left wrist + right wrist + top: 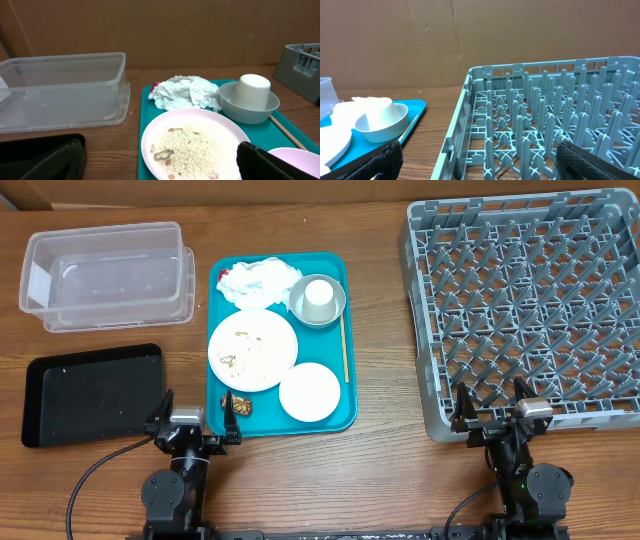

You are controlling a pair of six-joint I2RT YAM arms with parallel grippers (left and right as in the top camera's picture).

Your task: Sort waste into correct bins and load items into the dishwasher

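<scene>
Two claws are raised at the near edge of the surface, and nothing is gripped. The left claw (196, 412) is spread wide and bare, and the right claw (492, 405) is spread wide and bare as well.

Straight ahead of the left claw lies the teal tray (330, 262). On it, the large plate (195, 142), strewn with rice grains, is nearest. The napkins (185, 92) are bunched beyond the plate. The bowl (250, 107), with the cup (252, 90) upturned inside it, sits ahead and to the right. What may be a red scrap shows at the napkins' left edge, too small to be sure of. The smaller plate (310, 392) lies just right of the left claw, and the brown bits (238, 405) lie close by its right finger. The clear tub (110, 275) stands ahead and to its left, with the black tray (90, 392) directly to its left. The dish rack (545, 125) rises immediately ahead of the right claw.

Nothing appears to be sorted yet, so the napkins are judged the sensible first pick for the left claw. The plate should be crossed high, so that no grains are swept off. The wad is best taken at its crown, on the side away from the bowl, and squeezed fully, since crumpled paper gives. It should be lifted straight up before being swung left toward a bin. The dishes are better left until they have been cleared of food.
</scene>
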